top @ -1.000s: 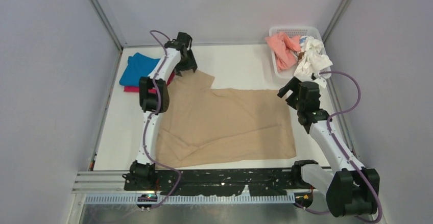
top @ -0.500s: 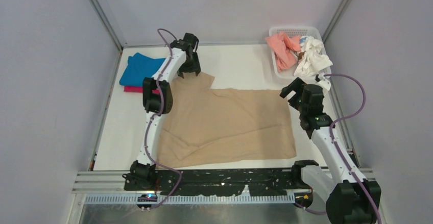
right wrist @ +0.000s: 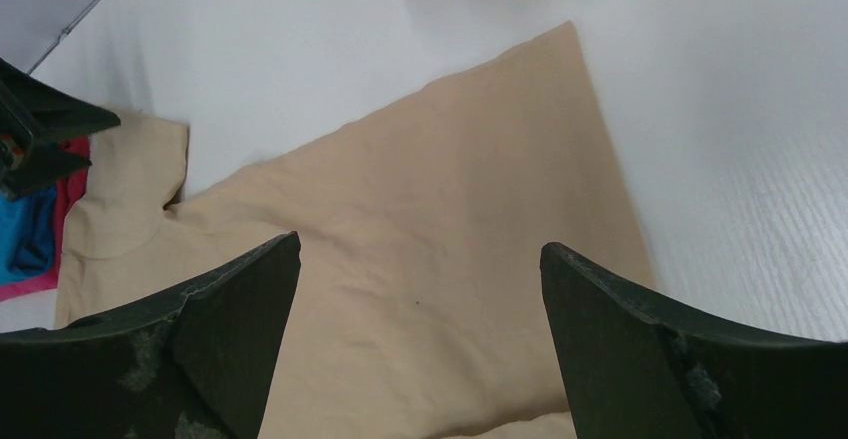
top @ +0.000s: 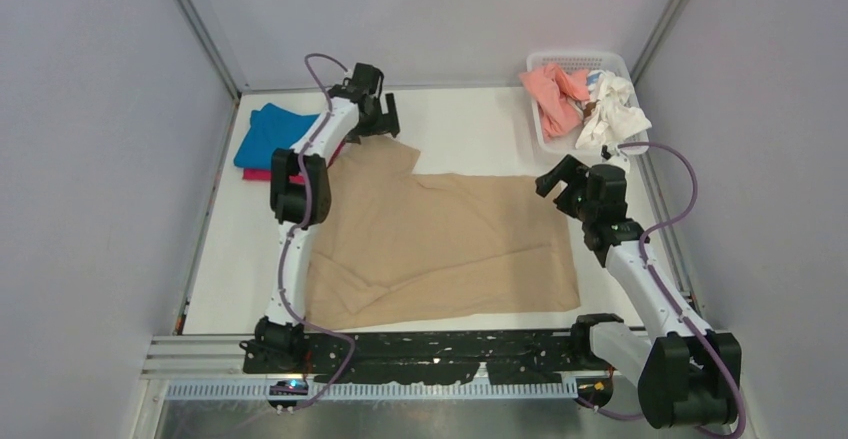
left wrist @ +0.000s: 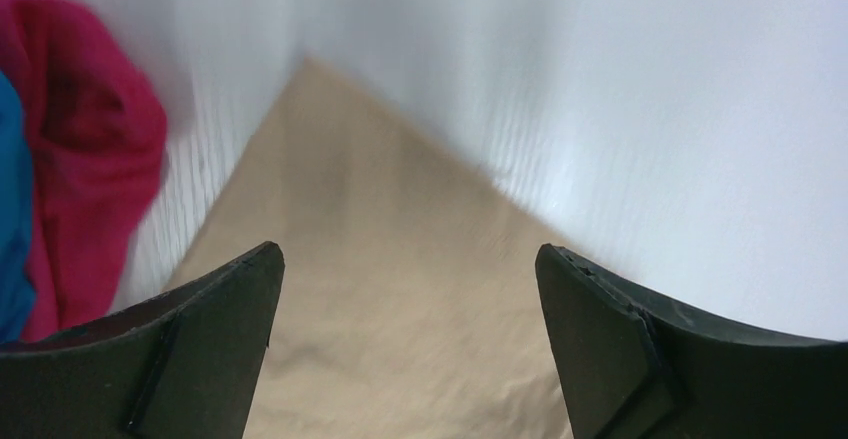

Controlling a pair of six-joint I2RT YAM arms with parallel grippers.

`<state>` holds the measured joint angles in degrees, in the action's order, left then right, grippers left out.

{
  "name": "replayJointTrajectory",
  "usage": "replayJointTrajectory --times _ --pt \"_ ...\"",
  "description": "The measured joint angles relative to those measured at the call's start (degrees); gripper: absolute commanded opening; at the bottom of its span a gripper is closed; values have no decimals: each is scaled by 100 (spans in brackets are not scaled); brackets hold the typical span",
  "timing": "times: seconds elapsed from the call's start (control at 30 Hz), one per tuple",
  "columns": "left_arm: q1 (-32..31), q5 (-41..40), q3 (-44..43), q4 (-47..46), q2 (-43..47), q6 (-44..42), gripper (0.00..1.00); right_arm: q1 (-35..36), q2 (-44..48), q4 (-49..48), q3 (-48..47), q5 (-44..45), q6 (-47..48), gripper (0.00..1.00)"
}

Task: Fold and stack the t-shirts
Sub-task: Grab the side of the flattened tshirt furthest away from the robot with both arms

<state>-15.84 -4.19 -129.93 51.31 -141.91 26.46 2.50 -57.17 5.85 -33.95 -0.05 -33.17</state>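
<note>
The left arm point(top: 300, 184) rises from its near-left base, elbow held high over the left edge of the tan shirt point(top: 450, 239), and the forearm stretches to the far side. The left gripper point(top: 375, 119) hangs over the shirt's far-left sleeve with its jaws spread wide and nothing between them. The right arm point(top: 640, 269) leans from the near-right base toward the far left, and the right gripper point(top: 555, 174), also wide apart and empty, sits above the shirt's far-right corner.

The tan shirt lies spread flat on the middle of the table point(top: 470, 129). At far left the blue shirt point(top: 265, 131) lies folded on the magenta shirt point(top: 262, 174), which shows only as a strip at the near edge. The salmon shirt point(top: 553, 94) and white shirt point(top: 612, 109) are bunched in the basket point(top: 575, 59) at far right.

The left elbow hides part of the tan shirt's left edge. The left wrist view is blurred. Whether either gripper touches the cloth cannot be told.
</note>
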Motion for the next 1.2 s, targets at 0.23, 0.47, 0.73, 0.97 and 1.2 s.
replayJointTrajectory --times 0.23,0.47,0.73,0.97,1.2 --pt "293 398 -612 -1945 -308 758 100 0 -63 -52 2 -107 -39 95" --pt "868 1462 -776 -3018 -933 2312 100 0 -63 -118 2 -138 -175 95" --pt "881 1639 -525 -2367 -796 2339 100 0 -44 -179 24 -133 -332 95" --pt "682 1888 -350 -1591 -546 1908 100 0 2 -251 153 -138 -426 95" --pt "564 1357 -122 -750 -256 1368 93 0 31 -284 181 -160 -450 95"
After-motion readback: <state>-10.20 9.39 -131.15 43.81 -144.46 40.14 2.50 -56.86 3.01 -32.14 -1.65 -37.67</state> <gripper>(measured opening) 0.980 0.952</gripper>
